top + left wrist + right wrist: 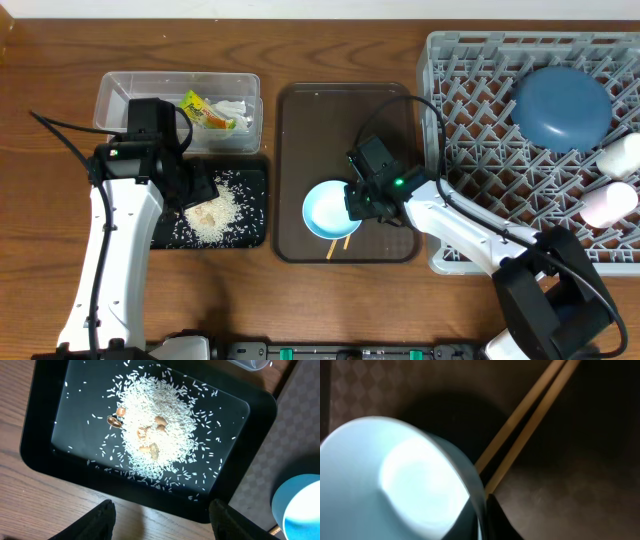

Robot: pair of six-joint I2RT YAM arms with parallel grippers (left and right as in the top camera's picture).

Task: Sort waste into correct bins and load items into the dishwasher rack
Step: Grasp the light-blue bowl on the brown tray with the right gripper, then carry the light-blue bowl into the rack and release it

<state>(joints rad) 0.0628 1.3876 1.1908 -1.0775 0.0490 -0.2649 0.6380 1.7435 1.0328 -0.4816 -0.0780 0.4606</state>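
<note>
My right gripper [352, 205] is shut on the rim of the white-and-pale-blue bowl [328, 209], which is over the brown tray [300, 130]; in the right wrist view the rim [477, 490] sits between my fingers. Two wooden chopsticks [530, 415] lie under the bowl. My left gripper [160, 515] is open and empty over the black tray. Rice scraps [155, 425] fill that tray. The clear tub [120, 95] holds the yellow-green wrapper [200, 110] and white tissue [232, 108]. The dark-blue plate [562, 106], cream cup [622, 154] and pink cup [608, 204] are in the grey rack [480, 120].
The black tray [255, 180] lies between the clear tub and the table's front, just left of the brown tray. The rack stands against the brown tray's right side.
</note>
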